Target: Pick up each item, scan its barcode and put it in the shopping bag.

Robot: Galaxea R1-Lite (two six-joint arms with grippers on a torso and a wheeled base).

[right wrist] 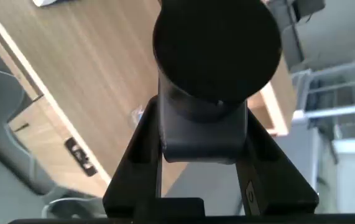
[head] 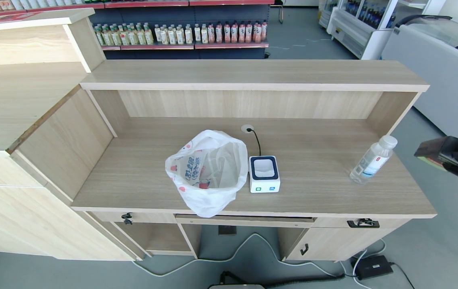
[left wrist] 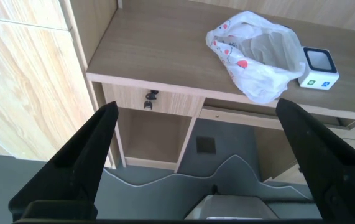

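Note:
A white shopping bag (head: 206, 170) (left wrist: 255, 56) stands open at the middle of the wooden counter (head: 313, 188). Right beside it sits a small white barcode scanner (head: 264, 174) (left wrist: 319, 67). A clear water bottle (head: 372, 160) with a white cap stands near the counter's right end. Past that end, off the counter, my right gripper (head: 441, 155) (right wrist: 205, 124) is shut on a dark cylindrical item (head: 432, 151) (right wrist: 217, 43). My left gripper (left wrist: 196, 106) hangs open and holds nothing, raised in front of the counter's left part.
A raised shelf (head: 253, 76) runs along the counter's back, and a taller wooden cabinet (head: 20, 100) adjoins its left side. The scanner's cable (head: 256, 140) runs to a hole in the counter. Cables and a power brick (head: 373, 267) lie on the floor.

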